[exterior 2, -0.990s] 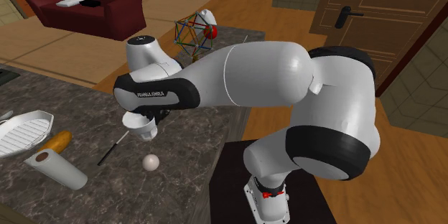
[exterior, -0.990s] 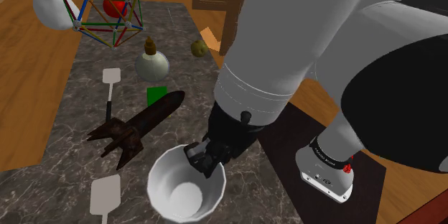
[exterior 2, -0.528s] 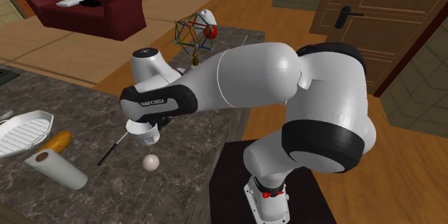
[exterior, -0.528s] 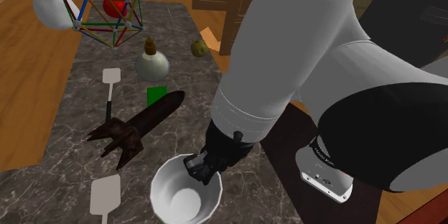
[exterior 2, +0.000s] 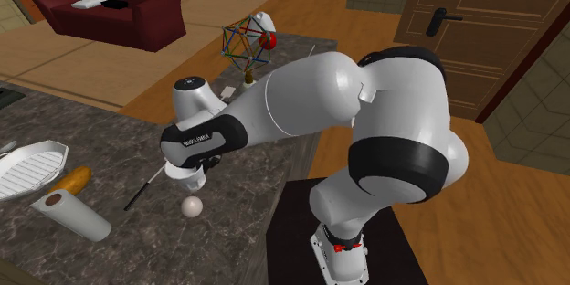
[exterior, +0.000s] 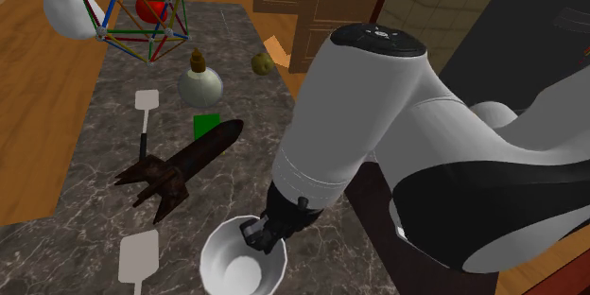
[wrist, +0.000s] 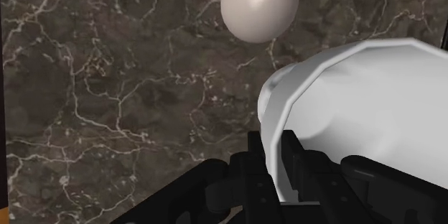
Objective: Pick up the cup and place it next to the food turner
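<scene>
Marble counter (exterior: pixel 95 184), dark with pale veins, is the work surface. I find the white cup (exterior: pixel 241 265) at its near end, mouth up, with the gripper (exterior: pixel 261 235) set on the rim. From the wrist view the black fingers (wrist: pixel 292 161) stand narrow and pinch the cup's wall (wrist: pixel 359 108), one inside and one outside. I cannot tell whether the cup's base rests on the marble.

A pale ball (wrist: pixel 259 3) lies near the cup, apart from it. A white turner (exterior: pixel 139 257) lies flat just beside the cup, on the side away from the arm. A second turner (exterior: pixel 145 104) lies well beyond the cup, up the counter. Between that one and the cup lies a dark brown rocket (exterior: pixel 184 165), with a green card (exterior: pixel 206 125) at its nose. Farther from the cup stand a round flask (exterior: pixel 199 82) and a coloured rod frame (exterior: pixel 137 9). A red sofa (exterior 2: pixel 110 5) sits far behind the cup.
</scene>
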Robot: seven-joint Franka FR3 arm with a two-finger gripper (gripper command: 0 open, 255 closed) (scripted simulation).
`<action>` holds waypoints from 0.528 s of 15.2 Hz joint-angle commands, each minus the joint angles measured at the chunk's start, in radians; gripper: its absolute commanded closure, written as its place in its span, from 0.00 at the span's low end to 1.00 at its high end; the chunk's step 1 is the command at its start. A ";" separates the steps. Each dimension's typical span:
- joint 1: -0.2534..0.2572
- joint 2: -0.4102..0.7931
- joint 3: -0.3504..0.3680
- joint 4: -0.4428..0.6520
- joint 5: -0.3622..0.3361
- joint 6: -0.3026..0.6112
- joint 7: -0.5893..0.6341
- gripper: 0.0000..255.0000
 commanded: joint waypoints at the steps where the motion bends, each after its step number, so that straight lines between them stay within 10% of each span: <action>1: -0.005 0.021 0.013 -0.018 -0.002 0.039 0.001 1.00; 8: -0.009 0.036 0.023 -0.026 -0.006 0.061 0.004 1.00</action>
